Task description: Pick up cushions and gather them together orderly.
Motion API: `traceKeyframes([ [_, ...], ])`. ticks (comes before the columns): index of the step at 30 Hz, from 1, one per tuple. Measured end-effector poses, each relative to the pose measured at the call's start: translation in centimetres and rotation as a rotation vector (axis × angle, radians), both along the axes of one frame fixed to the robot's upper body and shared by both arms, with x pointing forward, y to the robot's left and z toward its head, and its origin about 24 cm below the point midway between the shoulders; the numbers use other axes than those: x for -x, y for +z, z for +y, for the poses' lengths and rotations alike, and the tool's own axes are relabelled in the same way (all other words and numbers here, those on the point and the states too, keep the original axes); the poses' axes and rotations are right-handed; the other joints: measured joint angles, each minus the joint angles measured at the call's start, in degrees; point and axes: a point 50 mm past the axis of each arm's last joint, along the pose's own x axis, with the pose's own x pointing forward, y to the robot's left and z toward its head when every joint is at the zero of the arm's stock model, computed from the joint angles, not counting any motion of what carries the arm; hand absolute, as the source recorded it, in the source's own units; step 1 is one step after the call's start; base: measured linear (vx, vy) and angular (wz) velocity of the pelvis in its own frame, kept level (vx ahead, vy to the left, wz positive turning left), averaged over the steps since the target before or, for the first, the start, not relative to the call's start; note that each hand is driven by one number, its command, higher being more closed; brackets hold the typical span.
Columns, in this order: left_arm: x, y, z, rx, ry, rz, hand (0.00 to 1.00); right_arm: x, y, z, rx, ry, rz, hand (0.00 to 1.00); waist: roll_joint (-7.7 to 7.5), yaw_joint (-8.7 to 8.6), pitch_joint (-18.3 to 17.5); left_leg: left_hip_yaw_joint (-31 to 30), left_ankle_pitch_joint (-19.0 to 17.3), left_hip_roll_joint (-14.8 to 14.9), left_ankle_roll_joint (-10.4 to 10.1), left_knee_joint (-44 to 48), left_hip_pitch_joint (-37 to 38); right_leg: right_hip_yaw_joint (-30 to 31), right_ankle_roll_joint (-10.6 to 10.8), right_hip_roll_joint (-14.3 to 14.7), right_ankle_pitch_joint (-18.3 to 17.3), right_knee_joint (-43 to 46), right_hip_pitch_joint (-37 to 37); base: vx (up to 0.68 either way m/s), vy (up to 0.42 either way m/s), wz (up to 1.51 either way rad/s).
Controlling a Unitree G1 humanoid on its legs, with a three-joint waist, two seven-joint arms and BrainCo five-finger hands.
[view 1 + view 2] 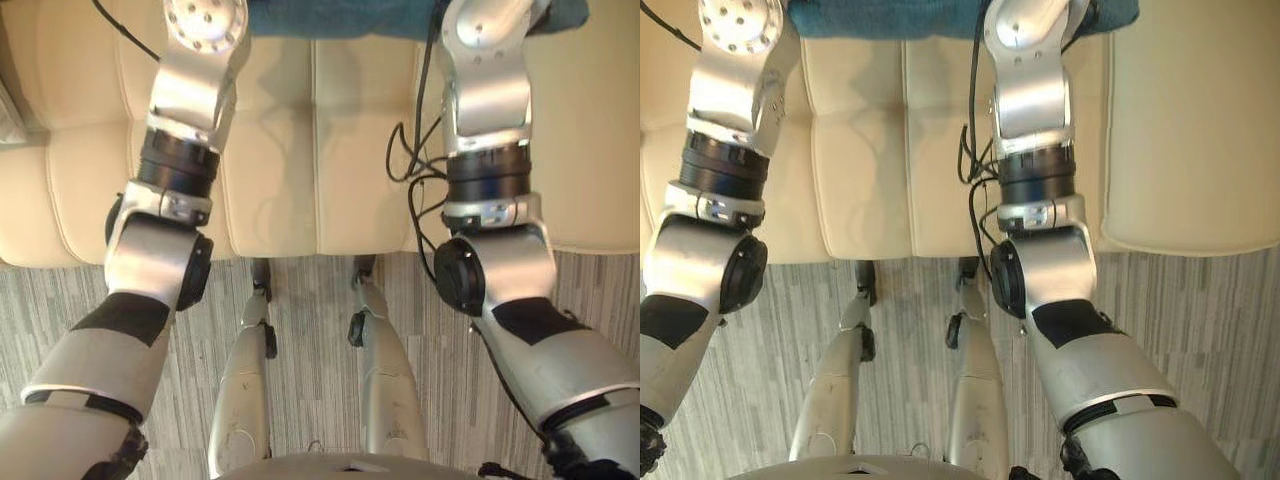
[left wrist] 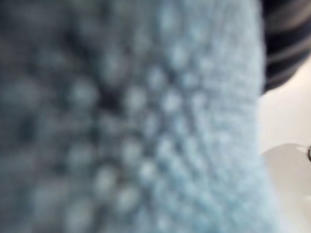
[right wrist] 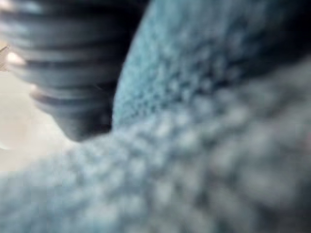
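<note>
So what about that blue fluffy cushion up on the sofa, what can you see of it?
The blue cushion is teal, with a soft, knobbly, fleece-like pile. Just its near edge shows, at the far side of the cream sofa seat, between the two arms reaching up to it. The left hand and right hand sit close against its fabric; whether they grip it cannot be told.

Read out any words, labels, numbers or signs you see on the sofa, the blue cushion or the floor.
None to read: the blue cushion, the cream sofa and the striped floor carry no visible text, label, number or sign.
</note>
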Motion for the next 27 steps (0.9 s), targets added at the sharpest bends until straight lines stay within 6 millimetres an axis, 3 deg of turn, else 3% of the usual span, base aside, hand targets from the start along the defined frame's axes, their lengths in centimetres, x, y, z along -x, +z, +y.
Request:
traceKeyframes([
  [3, 0.5, 2.1, -0.1, 0.021, 0.002, -0.011, 0.00, 0.6, 2.4, -1.0, -0.054, 0.060, -0.028, 0.00, 0.48, 0.37, 1.90, -1.07, 2.55, 0.27, -0.45, -3.18, -3.63, -1.64, -0.34, 0.15, 0.79, -0.99, -3.77, 0.04, -0.017, 0.17],
  [7, -0.5, 1.4, -0.3, -0.019, -0.011, 0.050, 0.00, -0.4, 2.1, -1.7, -0.072, 0.106, 0.032, 0.00, 0.61, 0.59, 2.84, -1.35, 3.94, 0.51, -1.09, -4.58, -6.69, -2.75, -0.36, 0.01, 0.80, -1.03, -6.81, 0.07, 0.008, 0.11],
  [10, -1.8, -0.6, -0.4, -0.036, -0.038, 0.132, 0.00, -1.2, 1.5, -2.4, -0.078, 0.138, 0.085, 0.00, 0.81, 0.53, 3.79, -1.31, 4.36, 0.55, -1.63, -4.68, -8.39, -2.99, -0.36, -0.29, 0.80, -0.98, -8.41, 0.06, 0.027, 0.05],
  [16, -3.9, -7.0, 0.6, 0.116, -0.128, 0.275, 0.00, -2.4, -1.1, -3.6, -0.068, 0.117, 0.157, 0.00, 0.82, -0.06, 5.02, -1.28, 4.36, 0.64, -1.63, -4.53, -10.19, -3.10, -0.52, -0.25, 0.35, 0.19, -10.57, 0.05, 0.024, 0.01],
  [27, -3.6, -9.5, 2.9, 0.196, -0.152, 0.277, 0.00, -1.1, -4.0, -4.8, -0.086, 0.137, 0.086, 0.00, 0.68, 0.21, 5.10, -0.30, 4.14, 1.84, -1.72, -3.46, -9.98, -2.58, -1.15, 0.38, -1.56, 3.93, -11.72, 0.01, -0.013, -0.02],
])
